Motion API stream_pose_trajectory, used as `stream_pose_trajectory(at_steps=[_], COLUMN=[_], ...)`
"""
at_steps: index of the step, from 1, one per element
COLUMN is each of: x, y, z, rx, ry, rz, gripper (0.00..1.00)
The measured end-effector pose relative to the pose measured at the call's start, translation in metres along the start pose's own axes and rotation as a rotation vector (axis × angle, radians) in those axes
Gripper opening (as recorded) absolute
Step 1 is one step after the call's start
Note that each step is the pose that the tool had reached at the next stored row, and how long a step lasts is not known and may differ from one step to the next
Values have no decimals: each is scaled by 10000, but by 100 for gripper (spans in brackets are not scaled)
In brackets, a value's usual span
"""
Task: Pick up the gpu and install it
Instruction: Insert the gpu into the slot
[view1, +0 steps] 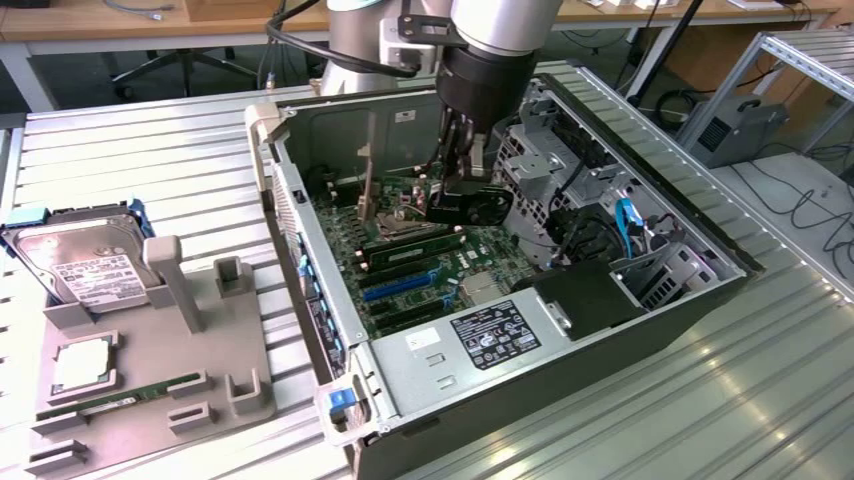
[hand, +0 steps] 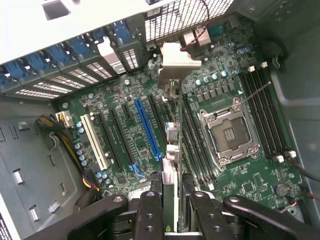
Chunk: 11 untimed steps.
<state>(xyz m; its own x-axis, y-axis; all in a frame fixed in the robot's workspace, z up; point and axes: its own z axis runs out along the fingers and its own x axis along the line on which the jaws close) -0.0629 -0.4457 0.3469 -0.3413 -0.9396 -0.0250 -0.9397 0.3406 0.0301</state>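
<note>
My gripper (hand: 175, 212) is down inside the open computer case (view1: 300, 250), shut on the gpu (hand: 171, 145). In the wrist view the card shows edge-on as a thin strip running away from the fingers (hand: 150, 215), with its silvery end bracket (hand: 172, 62) toward the case's slotted rear wall. It hangs over the green motherboard (hand: 125, 150), between the blue slot (hand: 147, 127) and the open processor socket (hand: 227, 135). Whether it touches the board I cannot tell. In the exterior view the gripper (view1: 461, 185) holds the dark gpu (view1: 470, 208) above mid-board.
A metal drive cage (view1: 541, 165) stands close beside the gripper, and the power supply (view1: 494, 335) fills the case's near end. At the exterior view's left, a grey fixture (view1: 147, 340) holds a hard drive (view1: 80, 265), a processor chip (view1: 83, 365) and a green RAM stick (view1: 120, 400).
</note>
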Motion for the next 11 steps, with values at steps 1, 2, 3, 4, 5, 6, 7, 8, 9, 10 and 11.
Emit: stream_pose_trajectory(at_steps=[1, 2, 3, 4, 5, 6, 7, 8, 9, 10, 11], x=[0, 0, 0, 0, 0, 0, 0, 0, 0, 0, 0], y=[0, 0, 0, 0, 0, 0, 0, 0, 0, 0, 0], z=[0, 0, 1, 1, 1, 1, 2, 2, 2, 2, 2], rx=[-1, -1, -2, -3, -4, -4, -5, -6, -7, -7, -8], ry=[1, 2, 2, 4, 4, 5, 6, 8, 9, 9, 10], rz=[-27, -52, -79, -117, -147, -170, -213, -248, -271, -294, -314], gripper=[26, 26, 26, 26, 26, 26, 26, 26, 26, 26, 26])
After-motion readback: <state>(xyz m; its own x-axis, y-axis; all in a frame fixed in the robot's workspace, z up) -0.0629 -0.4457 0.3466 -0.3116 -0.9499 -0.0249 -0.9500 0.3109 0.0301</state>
